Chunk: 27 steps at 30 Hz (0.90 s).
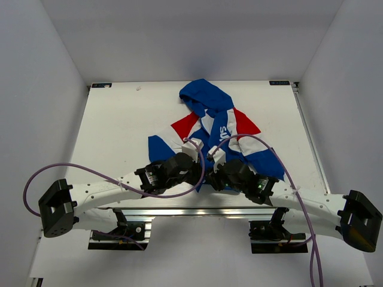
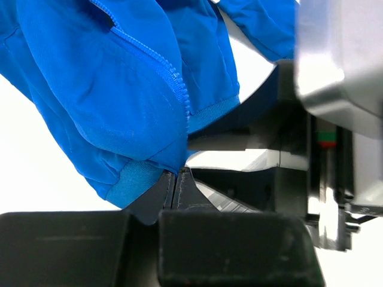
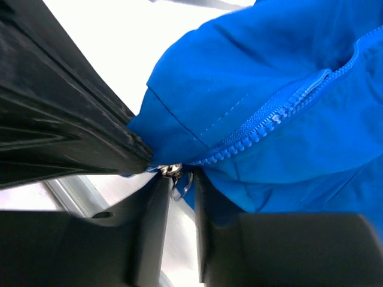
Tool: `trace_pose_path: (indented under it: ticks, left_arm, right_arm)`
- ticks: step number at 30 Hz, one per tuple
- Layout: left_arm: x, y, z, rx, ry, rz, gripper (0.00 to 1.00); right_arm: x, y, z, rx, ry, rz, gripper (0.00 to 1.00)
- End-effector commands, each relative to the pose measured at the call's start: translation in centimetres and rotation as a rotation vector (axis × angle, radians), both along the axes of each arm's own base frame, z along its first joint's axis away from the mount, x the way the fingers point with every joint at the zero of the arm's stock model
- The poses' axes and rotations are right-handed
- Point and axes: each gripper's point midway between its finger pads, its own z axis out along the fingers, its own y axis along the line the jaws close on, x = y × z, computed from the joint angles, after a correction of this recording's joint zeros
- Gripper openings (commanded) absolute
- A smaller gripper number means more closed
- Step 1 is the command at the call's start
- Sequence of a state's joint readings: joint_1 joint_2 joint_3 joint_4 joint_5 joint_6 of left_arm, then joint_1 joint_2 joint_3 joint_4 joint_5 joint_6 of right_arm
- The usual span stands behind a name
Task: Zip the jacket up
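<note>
White worktop [image 1: 119, 119] between pale walls [image 1: 36, 60] carries the jacket [image 1: 210, 125], which lies at the middle toward the far side. Its hood points away from the robot and its blue, white and red front faces up. Both pincers meet at its near hem. The left pincer [image 2: 177, 182] is pressed together, nipping the bottom corner of the blue hem just below the zipper teeth [image 2: 179, 89]. The right pincer [image 3: 179, 200] stands a little spread, with the small metal zipper pull [image 3: 173, 171] at the mouth of its gap, at the zipper's lower end. Whether the pads touch it cannot be told.
</note>
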<state>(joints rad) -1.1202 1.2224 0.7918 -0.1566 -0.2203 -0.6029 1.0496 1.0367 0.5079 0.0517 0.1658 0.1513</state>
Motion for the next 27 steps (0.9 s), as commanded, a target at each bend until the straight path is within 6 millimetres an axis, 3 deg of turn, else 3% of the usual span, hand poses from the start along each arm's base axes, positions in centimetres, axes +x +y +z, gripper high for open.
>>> trace_pose_path:
  ticks: [1, 4, 11, 13, 20, 24, 27]
  left_arm:
    - [0.1, -0.7, 2.1, -0.053, -0.014, -0.011, 0.0]
    - [0.1, -0.6, 2.0, -0.049, -0.013, -0.008, 0.0]
    - [0.1, -0.5, 2.2, -0.045, -0.018, -0.008, 0.0]
    - [0.1, -0.5, 2.2, -0.045, -0.018, -0.011, 0.0]
    - [0.1, -0.5, 2.4, -0.041, -0.021, -0.012, 0.0]
    - [0.0, -0.3, 2.2, -0.021, -0.011, -0.017, 0.0]
    - [-0.3, 0.1, 1.6, 0.014, 0.003, -0.021, 0.0]
  right_arm:
    - [1.1, 0.8, 2.8, 0.09, -0.089, -0.017, 0.26]
    - [0.6, 0.9, 2.8, 0.089, -0.08, 0.007, 0.17]
    - [-0.6, 0.8, 2.8, 0.087, -0.046, 0.058, 0.15]
    - [-0.2, 0.5, 3.0, 0.082, -0.054, 0.028, 0.0]
    - [0.3, 0.2, 2.4, 0.039, -0.056, 0.01, 0.0]
    - [2.1, -1.0, 2.6, 0.027, -0.079, -0.133, 0.0]
    - [3.9, -2.7, 4.3, 0.052, -0.146, -0.275, 0.0]
